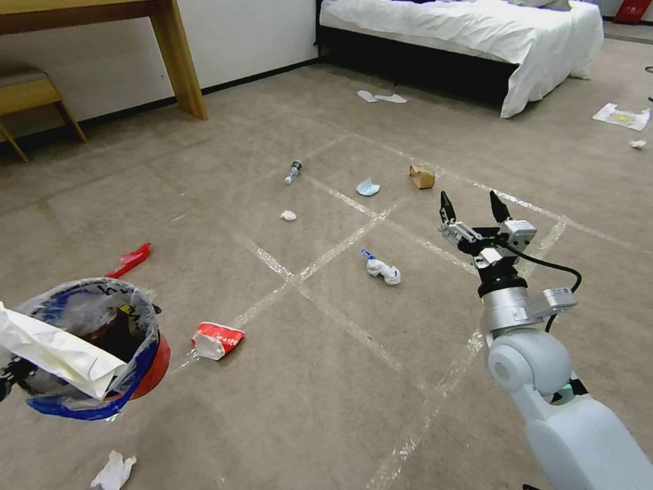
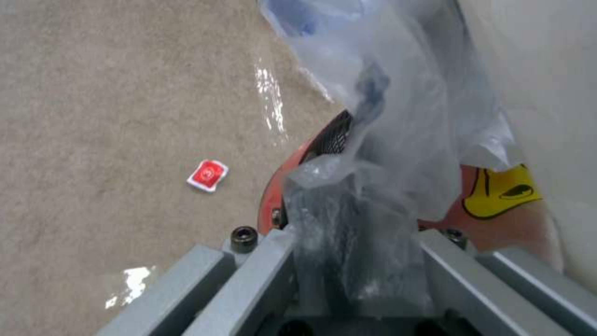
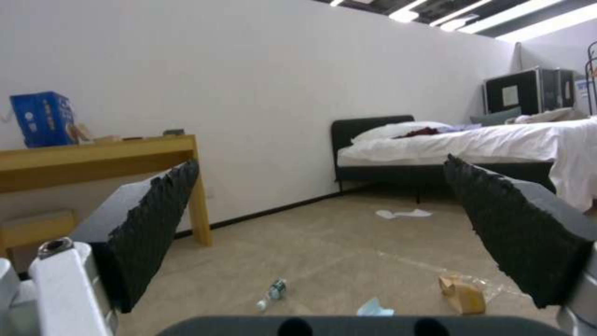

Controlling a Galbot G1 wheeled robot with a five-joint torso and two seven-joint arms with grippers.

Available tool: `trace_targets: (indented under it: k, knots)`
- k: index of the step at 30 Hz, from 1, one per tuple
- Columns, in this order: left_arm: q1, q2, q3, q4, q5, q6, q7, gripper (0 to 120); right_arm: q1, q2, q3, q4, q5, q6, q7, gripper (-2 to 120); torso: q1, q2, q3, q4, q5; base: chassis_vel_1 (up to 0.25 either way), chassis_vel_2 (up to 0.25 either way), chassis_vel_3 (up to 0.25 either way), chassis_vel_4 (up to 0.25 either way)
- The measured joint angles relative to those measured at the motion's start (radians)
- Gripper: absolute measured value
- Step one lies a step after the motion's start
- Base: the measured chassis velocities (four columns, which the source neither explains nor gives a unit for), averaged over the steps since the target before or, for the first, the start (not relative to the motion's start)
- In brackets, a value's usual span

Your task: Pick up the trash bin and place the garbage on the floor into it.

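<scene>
Head view: trash bin (image 1: 95, 347) far left of right gripper's (image 1: 471, 209) spread fingers (image 1: 446, 203).

We see the right gripper (image 3: 323, 238) held above the floor (image 3: 323, 247) with both ridged black pads (image 3: 156, 224) spread wide, nothing between them. Framed in the gap: small clear bottle (image 3: 272, 293) lying on its side, blue mask (image 3: 375, 308) near it, crumpled brown paper bag (image 3: 462, 293) beside a tape line. Farther back, white paper scraps (image 3: 403, 213) lie near the bed (image 3: 473, 149). A wooden table (image 3: 93, 158) carrying a blue box (image 3: 44, 117) stands against the wall.
</scene>
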Motion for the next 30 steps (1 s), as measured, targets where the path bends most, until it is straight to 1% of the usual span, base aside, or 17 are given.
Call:
trace_targets:
  k: [6, 18, 20, 21, 23, 24, 25, 26, 29, 30]
  knots:
    - [0.002, -0.001, -0.004, 0.001, 0.001, 0.000, 0.002, 0, 0.002, -0.002, -0.008, 0.002, -0.001, -0.001, 0.001, 100, 0.000, 0.000, 0.000, 0.0000, -0.0001, -0.058, 0.065, 0.078, -0.072]
    - [-0.003, -0.013, 0.001, 0.027, 0.036, 0.000, 0.016, 0, 0.009, -0.030, -0.053, -0.033, 0.023, 0.017, 0.002, 100, 0.000, 0.000, 0.000, 0.0002, -0.0001, 0.000, 0.000, 0.000, 0.000]
    - [-0.007, -0.016, 0.001, 0.028, 0.041, 0.000, 0.019, 0, 0.001, -0.043, -0.063, -0.042, 0.071, 0.033, -0.010, 100, 0.000, 0.000, 0.000, 0.0000, -0.0001, 0.000, 0.000, 0.000, 0.000]
    - [-0.007, -0.016, 0.001, 0.028, 0.041, 0.000, 0.019, 0, 0.001, -0.043, -0.063, -0.042, 0.071, 0.033, -0.010, 100, 0.000, 0.000, 0.000, 0.0000, -0.0001, 0.000, 0.000, 0.000, 0.000]
    - [-0.007, -0.020, -0.005, 0.028, 0.051, 0.000, 0.028, 0, -0.014, -0.059, -0.074, -0.044, 0.157, 0.058, -0.036, 100, 0.000, 0.000, 0.000, -0.0001, -0.0001, 0.000, 0.000, 0.000, 0.000]
    - [-0.007, -0.020, -0.005, 0.028, 0.051, 0.000, 0.028, 0, -0.014, -0.059, -0.074, -0.044, 0.157, 0.058, -0.036, 100, 0.000, 0.000, 0.000, -0.0001, -0.0001, 0.000, 0.000, 0.000, 0.000]
    - [-0.006, -0.023, -0.012, 0.028, 0.054, 0.000, 0.031, 0, -0.024, -0.071, -0.080, -0.044, 0.212, 0.070, -0.056, 100, 0.000, 0.000, 0.000, -0.0001, 0.0000, 0.000, 0.000, 0.000, 0.000]
    - [-0.006, -0.023, -0.012, 0.028, 0.054, 0.000, 0.031, 0, -0.024, -0.071, -0.080, -0.044, 0.212, 0.070, -0.056, 100, 0.000, 0.000, 0.000, -0.0001, 0.0000, 0.000, 0.000, 0.000, 0.000]
    - [0.005, -0.034, -0.039, 0.029, 0.061, 0.000, 0.044, 0, -0.025, -0.100, -0.099, -0.072, 0.278, 0.105, -0.100, 100, 0.000, 0.000, 0.000, 0.0000, 0.0000, 0.000, 0.000, 0.000, 0.000]
    - [0.005, -0.034, -0.039, 0.029, 0.061, 0.000, 0.044, 0, -0.025, -0.100, -0.099, -0.072, 0.278, 0.105, -0.100, 100, 0.000, 0.000, 0.000, 0.0000, 0.0000, 0.000, 0.000, 0.000, 0.000]
